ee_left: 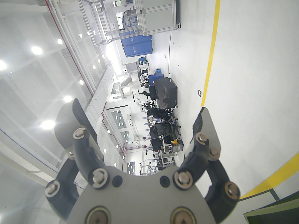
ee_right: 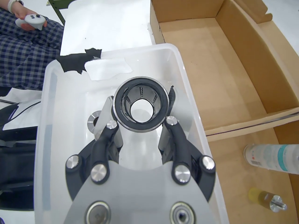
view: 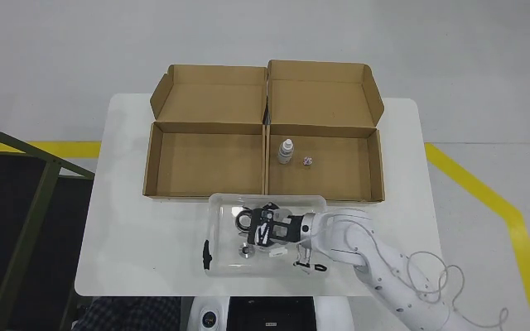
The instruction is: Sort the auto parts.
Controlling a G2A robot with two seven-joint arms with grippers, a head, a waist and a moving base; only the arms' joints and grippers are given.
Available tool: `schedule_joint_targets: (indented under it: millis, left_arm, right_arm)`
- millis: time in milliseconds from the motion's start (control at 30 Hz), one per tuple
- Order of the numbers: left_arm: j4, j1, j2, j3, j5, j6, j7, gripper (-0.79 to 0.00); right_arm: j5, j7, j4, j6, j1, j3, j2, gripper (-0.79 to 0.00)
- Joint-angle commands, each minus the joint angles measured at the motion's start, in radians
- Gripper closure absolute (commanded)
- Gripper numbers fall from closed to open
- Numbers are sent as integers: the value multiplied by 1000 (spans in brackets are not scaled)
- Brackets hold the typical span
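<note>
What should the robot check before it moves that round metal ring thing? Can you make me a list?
1. Grip: the right gripper is shut on the bearing, a finger on each side: ok.
2. Is the bearing above the rim of the clear bin: cannot tell.
3. Space in the left box, bare floor: ok.
4. Space in the right box beside the bottle and small part: ok.
5. The left gripper is open, pointing out at the room: ok.

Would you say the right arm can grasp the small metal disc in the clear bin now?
Probably not: the right gripper is shut on a bearing sleeve, though the disc lies uncovered nearby.
</note>
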Motion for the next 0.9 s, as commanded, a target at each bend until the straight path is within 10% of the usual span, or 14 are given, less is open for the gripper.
schedule_joint_targets:
  millis: [0,867]
  left_arm:
    - [0,0,0,0,0,0,0,-785]
    - [0,0,0,0,0,0,0,-785]
  right_arm:
    - [6,-16,-16,2,-10,19,3,0]
    - [258,-351,-109,-76,-164,325,46,0]
